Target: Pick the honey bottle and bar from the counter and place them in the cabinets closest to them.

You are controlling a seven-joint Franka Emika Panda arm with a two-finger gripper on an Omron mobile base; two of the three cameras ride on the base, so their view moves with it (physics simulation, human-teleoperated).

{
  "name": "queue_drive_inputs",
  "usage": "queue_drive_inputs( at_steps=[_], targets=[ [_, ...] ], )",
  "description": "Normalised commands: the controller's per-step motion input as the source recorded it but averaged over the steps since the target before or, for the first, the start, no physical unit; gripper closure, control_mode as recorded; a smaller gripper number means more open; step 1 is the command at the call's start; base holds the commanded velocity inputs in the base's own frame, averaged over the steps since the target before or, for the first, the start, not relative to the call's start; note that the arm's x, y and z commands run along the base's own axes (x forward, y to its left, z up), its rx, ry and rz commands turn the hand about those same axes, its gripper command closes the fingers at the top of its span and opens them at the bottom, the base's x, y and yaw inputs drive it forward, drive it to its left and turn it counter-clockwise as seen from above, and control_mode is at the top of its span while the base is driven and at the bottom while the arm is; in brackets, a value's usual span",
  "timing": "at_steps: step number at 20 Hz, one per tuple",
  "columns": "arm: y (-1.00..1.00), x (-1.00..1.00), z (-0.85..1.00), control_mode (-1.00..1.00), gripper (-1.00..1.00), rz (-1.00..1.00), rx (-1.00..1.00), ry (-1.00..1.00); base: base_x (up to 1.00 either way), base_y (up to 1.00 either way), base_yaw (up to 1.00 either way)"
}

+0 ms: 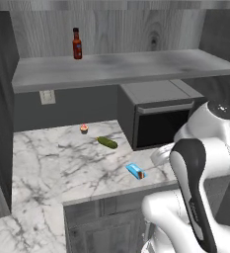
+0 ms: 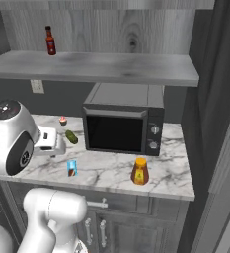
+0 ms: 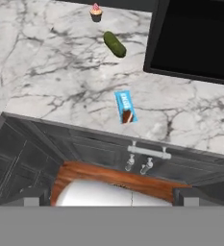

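The bar [image 3: 125, 107] lies nearest the hand camera, flat on the counter [image 3: 46, 81] just back from its front edge, ahead of and below the hand and a little left of the drawer handle [image 3: 148, 152]. Its long axis runs roughly front to back with a slight slant, the dark reddish end toward the counter edge. I judge the coming move turns on this: the fingers should close across the short width, so the hand must move forward, drop down and line up with that axis.

Outward from it, a green pickle [image 3: 114, 43] and a small cupcake [image 3: 95, 12] sit farther back, well apart from the bar; the microwave [image 2: 122, 123] stands beside them. The honey bottle [image 2: 139, 171] stands upright in front of the microwave, near the counter edge, well apart from the bar.

The gripper [image 2: 47, 139] hangs above the counter, wrist bent forward, jaws spread fully wide, holding nothing
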Motion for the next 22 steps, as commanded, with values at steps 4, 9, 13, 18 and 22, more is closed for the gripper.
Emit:
queue_drive_inputs(
  at_steps=[4,9,13,18,22],
  targets=[
    [0.00,0.00,-0.65,-1.00,-1.00,0.06,0.00,-0.21,0.00,0.00,0.00],
    [0.00,0.00,-0.71,-1.00,-1.00,0.04,0.00,-0.23,0.00,0.00,0.00],
    [0.00,0.00,-0.68,-1.00,-1.00,0.01,0.00,-0.27,0.00,0.00,0.00],
    [-0.01,-0.07,-0.69,-1.00,-1.00,0.00,0.05,-0.32,0.00,0.00,0.00],
    [-0.01,-0.29,-0.62,-1.00,-1.00,0.00,0.11,-0.37,0.00,0.00,0.00]
  ],
)
